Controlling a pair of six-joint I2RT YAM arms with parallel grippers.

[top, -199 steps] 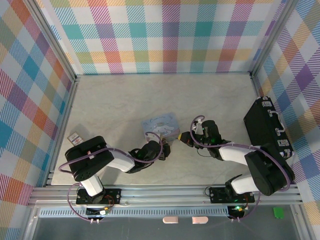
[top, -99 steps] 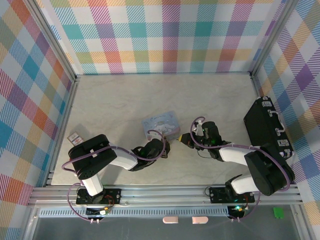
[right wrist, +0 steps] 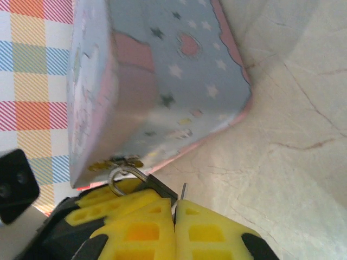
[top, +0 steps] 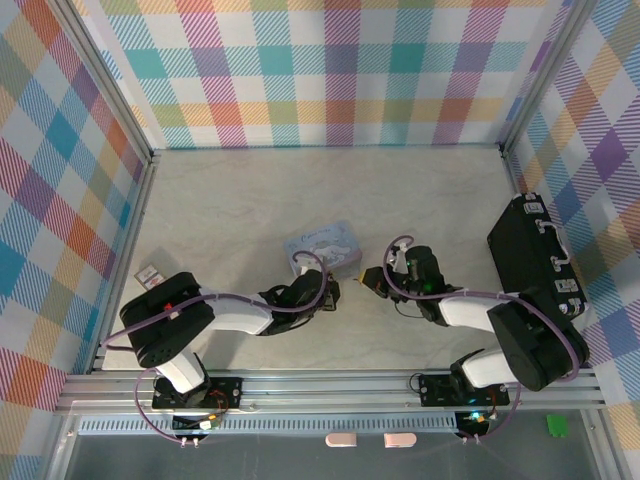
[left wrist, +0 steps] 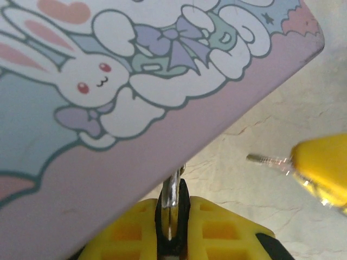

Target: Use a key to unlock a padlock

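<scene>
The padlock [right wrist: 160, 187] is a small black body with a silver shackle [right wrist: 120, 176] hooked through the latch of the pastel cartoon tin [right wrist: 162, 81]. My left gripper [left wrist: 172, 205] is shut on the padlock [left wrist: 172, 208], right under the tin's edge [left wrist: 135, 162]. My right gripper [right wrist: 174, 210] is shut on the key, whose thin silver tip [right wrist: 184, 190] pokes out just to the right of the padlock body. From the left wrist the key's tip [left wrist: 267, 159] points left, a short gap away from the padlock. From above, the two grippers [top: 330, 292] [top: 373, 281] face each other below the tin [top: 322, 243].
A big black case [top: 535, 262] lies along the right wall. A small card-like object [top: 150, 273] rests near the left wall. Plaid walls enclose the table [top: 300, 190] on three sides, with open marble surface behind the tin.
The left arm has stretched lower and flatter while its gripper stays at the tin's front edge. The right gripper has barely shifted. The left gripper has just closed on the padlock; the right hold is unchanged.
</scene>
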